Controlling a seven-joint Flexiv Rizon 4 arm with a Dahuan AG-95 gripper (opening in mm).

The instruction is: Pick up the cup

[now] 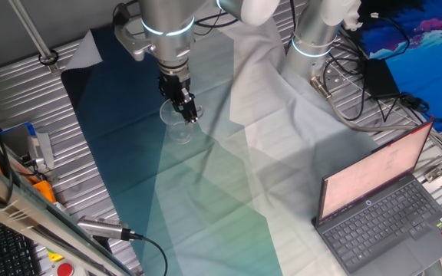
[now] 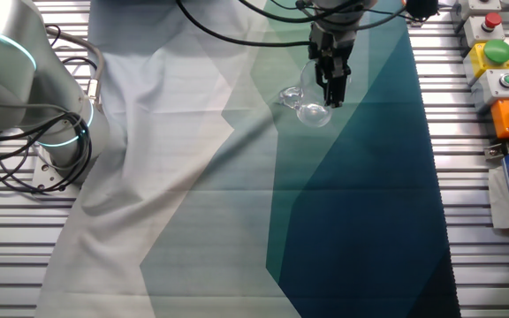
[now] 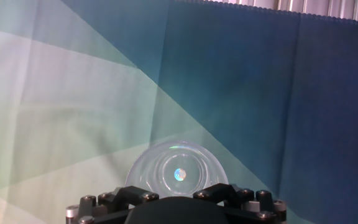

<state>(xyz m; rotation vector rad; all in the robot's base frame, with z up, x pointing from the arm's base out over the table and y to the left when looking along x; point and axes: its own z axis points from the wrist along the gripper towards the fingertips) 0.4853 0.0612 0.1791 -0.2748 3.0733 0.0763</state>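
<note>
The small clear, colourless round cup [image 1: 177, 116] sat under your gripper, over the pale green part of the blue-and-green patterned cloth [image 1: 206, 199] that covered the ribbed metal table [image 2: 480, 221]. In the hand view you looked straight down into its open rim [image 3: 176, 173], with the black two-finger gripper [image 3: 176, 198] closed in around its near side. From the fixed views your gripper [image 1: 189, 113] appeared clamped on the rim wall, one finger seemingly inside and one outside, though the glass made that hard to confirm. Whether the cup had left the cloth, you could not tell. I'd judge the reach and grasp done, but how far the lift had got, if it had begun, I couldn't say. The open laptop [image 1: 382, 207] stood well apart.
</note>
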